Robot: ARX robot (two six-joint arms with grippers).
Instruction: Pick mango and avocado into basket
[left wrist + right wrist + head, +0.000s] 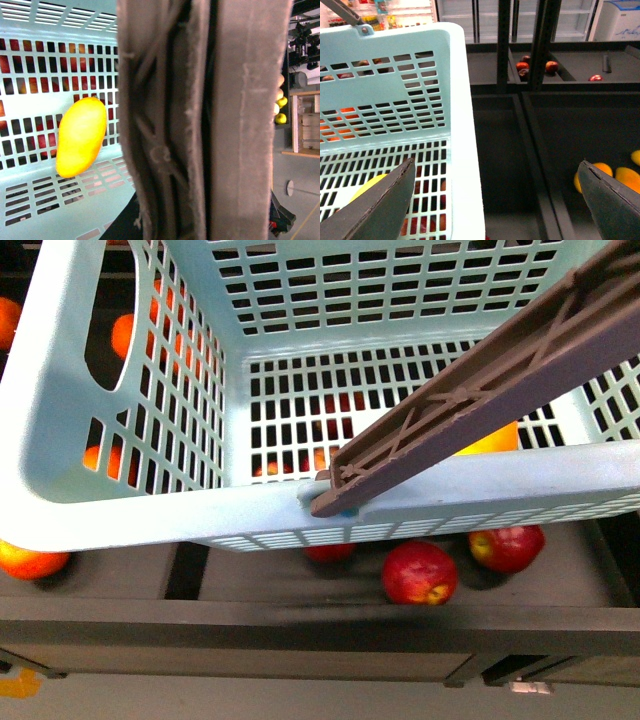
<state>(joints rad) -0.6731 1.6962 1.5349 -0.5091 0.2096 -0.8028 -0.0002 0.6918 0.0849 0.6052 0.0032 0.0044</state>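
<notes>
The turquoise basket [120,510] fills the front view, its brown handle [470,390] slanting across it. In the left wrist view that handle [200,120] blocks the middle, and my left gripper is shut on it with its fingers hidden. The mango [81,136], smooth and yellow-orange, lies on the basket's slotted floor; a bit of the mango [492,440] shows behind the handle. My right gripper [495,200] is open and holds nothing. One of its fingers [375,205] hangs over the basket [460,100], the other over a dark bin. The avocado is out of view.
Red apples [420,572] lie in a dark bin under the basket, and oranges [122,335] show through its left wall. Yellow-orange fruits [600,172] lie in the bin [555,140] beside the basket. More apples [522,66] sit in far bins.
</notes>
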